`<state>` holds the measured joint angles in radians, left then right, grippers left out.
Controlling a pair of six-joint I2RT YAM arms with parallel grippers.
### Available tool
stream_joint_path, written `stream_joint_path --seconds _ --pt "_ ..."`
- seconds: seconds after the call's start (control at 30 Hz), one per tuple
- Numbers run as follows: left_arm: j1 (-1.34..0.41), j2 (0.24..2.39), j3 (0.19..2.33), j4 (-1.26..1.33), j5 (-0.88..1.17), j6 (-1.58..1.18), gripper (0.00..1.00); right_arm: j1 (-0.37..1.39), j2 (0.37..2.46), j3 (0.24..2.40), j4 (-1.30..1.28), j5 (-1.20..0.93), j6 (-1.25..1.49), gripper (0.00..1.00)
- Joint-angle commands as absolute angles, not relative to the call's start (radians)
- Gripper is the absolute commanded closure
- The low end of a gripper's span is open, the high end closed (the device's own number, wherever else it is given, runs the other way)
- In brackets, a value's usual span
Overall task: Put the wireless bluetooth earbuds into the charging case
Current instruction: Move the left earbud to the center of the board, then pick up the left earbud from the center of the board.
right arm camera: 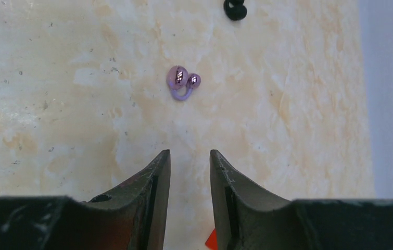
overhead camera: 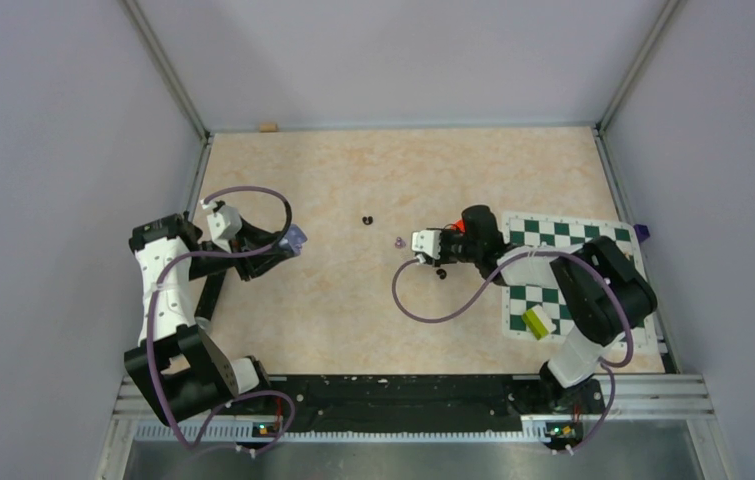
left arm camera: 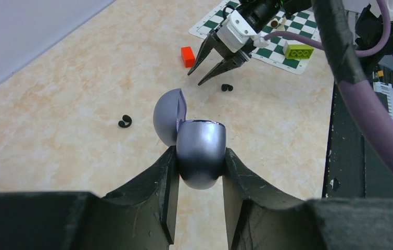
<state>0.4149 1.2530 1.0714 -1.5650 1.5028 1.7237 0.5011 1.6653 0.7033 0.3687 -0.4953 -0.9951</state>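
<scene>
While the right claw (right arm camera: pixel 190 156) is hovering low over the table (overhead camera: pixel 333 320), the lilac earbud (right arm camera: pixel 182 82) is lying straight ahead of its fingertips, apart from them and slightly left of the gap's centre line.

- Lilac earbud: two glossy beads joined by a curved band, resting on bare tabletop; nothing is touching it.
- Right claw: jaws are standing partly apart, a narrow gap between the tips, holding nothing and touching nothing.
- Black earbud (right arm camera: pixel 235 9): lying farther out, beyond the lilac one, at the top edge of the right wrist view.
- Second black earbud (left arm camera: pixel 227 87): lying just beside the right claw's fingers, on the near side.
- Charging case (left arm camera: pixel 200 140): silvery lilac, lid hinged open, sitting clamped between the fingers of the left claw (left arm camera: pixel 199 152), well apart from the lilac earbud. Its inside is facing away from the camera, so its contents cannot be told.
- Red block (left arm camera: pixel 187 56): sitting near the right claw, behind its fingers.
- Green block (left arm camera: pixel 298 50): resting on the checkered mat (overhead camera: pixel 553 240).
</scene>
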Motion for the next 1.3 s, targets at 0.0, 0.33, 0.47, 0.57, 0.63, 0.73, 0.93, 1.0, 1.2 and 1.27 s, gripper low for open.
stream_joint_path --seconds 0.0,0.33,0.47,0.57,0.63,0.73,0.93,1.0,1.2,1.27 --pt "0.423 1.248 1.063 -1.587 1.535 1.747 1.0 0.53 1.693 0.706 0.584 -0.577 -1.105 0.67" --pt "0.428 1.243 1.063 -1.586 1.535 1.748 1.0 0.582 1.767 0.663 0.552 -0.583 -1.335 0.7" --pt "0.43 1.243 1.063 -1.587 1.536 1.748 1.0 0.596 1.788 0.658 0.56 -0.563 -1.36 0.71" --pt "0.429 1.243 1.065 -1.587 1.536 1.747 1.0 0.608 1.804 0.661 0.578 -0.54 -1.368 0.71" --pt "0.43 1.244 1.065 -1.587 1.536 1.746 1.0 0.612 1.817 0.67 0.576 -0.526 -1.371 0.72" --pt "0.431 1.242 1.065 -1.588 1.536 1.746 1.0 0.614 1.83 0.702 0.531 -0.514 -1.367 0.75" --pt "0.435 1.242 1.065 -1.587 1.535 1.746 1.0 0.613 1.866 0.815 0.366 -0.471 -1.356 0.78" --pt "0.436 1.242 1.064 -1.588 1.535 1.745 1.0 0.612 1.875 0.831 0.348 -0.465 -1.365 0.78" --pt "0.439 1.242 1.064 -1.587 1.535 1.749 1.0 0.613 1.877 0.814 0.33 -0.463 -1.435 0.78" --pt "0.439 1.241 1.064 -1.587 1.534 1.749 1.0 0.614 1.88 0.805 0.338 -0.462 -1.45 0.79"
